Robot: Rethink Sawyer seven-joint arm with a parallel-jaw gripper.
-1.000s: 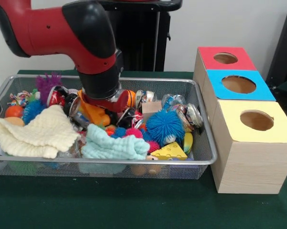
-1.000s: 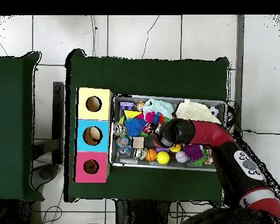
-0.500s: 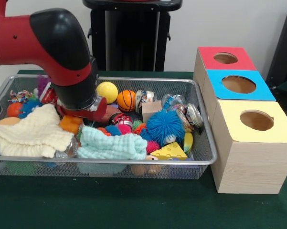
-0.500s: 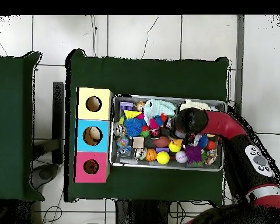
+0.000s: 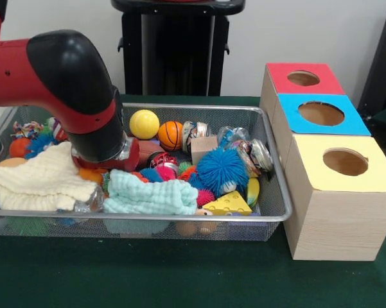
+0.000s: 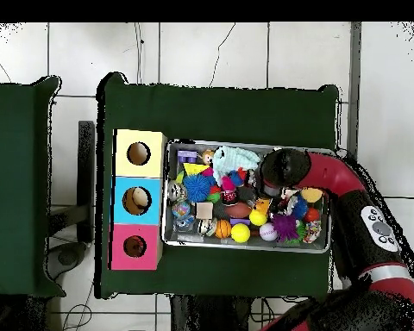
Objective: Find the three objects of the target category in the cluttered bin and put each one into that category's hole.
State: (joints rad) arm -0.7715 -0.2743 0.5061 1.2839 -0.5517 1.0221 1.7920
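1. My red and black arm (image 5: 58,83) reaches down into the wire bin (image 5: 270,212) on the green tabletop (image 5: 180,282); my hand (image 5: 106,160) is sunk among the toys at the bin's 9 o'clock side in the front view, and I cannot tell whether it is open or closed.
2. Just beside my wrist lie a cream cloth (image 5: 38,183) at 8 o'clock and a mint cloth (image 5: 148,196) at 5 o'clock, both draped over the clutter.
3. A yellow ball (image 5: 144,123) and an orange basketball (image 5: 169,135) sit side by side near the bin's far wall, at 1 o'clock from my hand.
4. A blue spiky ball (image 5: 221,170) rests toward the bin's right side, with a yellow cheese wedge (image 5: 226,204) just below it against the near wall.
5. Beside the bin, at 3 o'clock, stand three wooden boxes in a row, each with a round hole: red box (image 5: 303,78), blue box (image 5: 320,114), yellow box (image 5: 343,162).
6. From overhead, my arm covers the bin's 2 o'clock corner.
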